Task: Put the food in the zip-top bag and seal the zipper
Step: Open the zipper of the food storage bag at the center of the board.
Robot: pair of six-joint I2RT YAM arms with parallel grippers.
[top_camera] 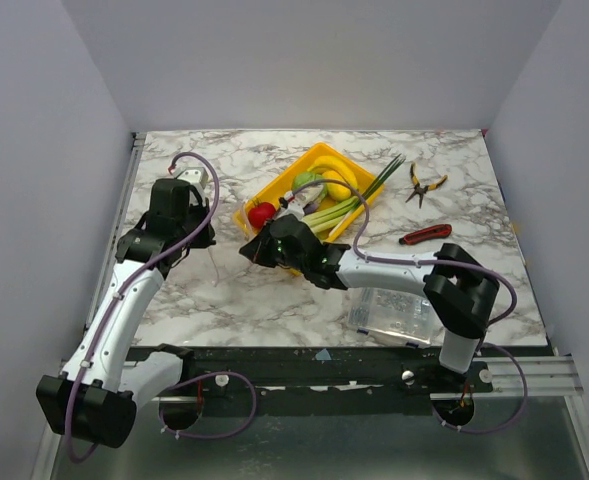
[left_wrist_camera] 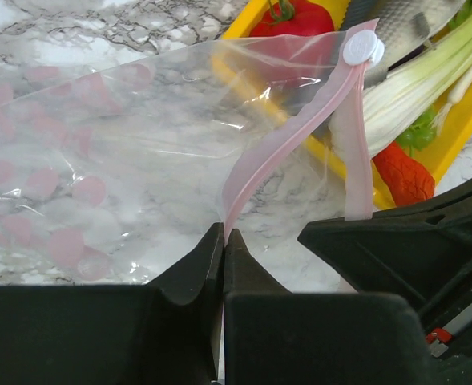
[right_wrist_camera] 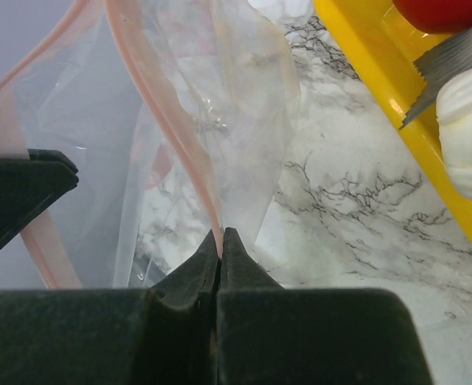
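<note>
Two grippers clamped on the zipper (left_wrist_camera: 284,140) of one bag (left_wrist_camera: 123,160).
The left gripper (left_wrist_camera: 223,241) and the right gripper (right_wrist_camera: 219,239) each have their jaws pressed together on the pink strip. The clear bag spreads over the marble table (top_camera: 224,290), just left of the yellow tray (left_wrist_camera: 460,136). Tomato (left_wrist_camera: 300,18), fish (left_wrist_camera: 412,20), leek (left_wrist_camera: 420,80) and pepper (left_wrist_camera: 400,172) lie in the tray.

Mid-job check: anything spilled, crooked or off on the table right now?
Nothing is spilled or damaged. The left pincer and right pincer are each shut on the pink zipper of the bag. One thing sits askew: the leek pokes its green tips out past the far rim of the yellow tray.
</note>
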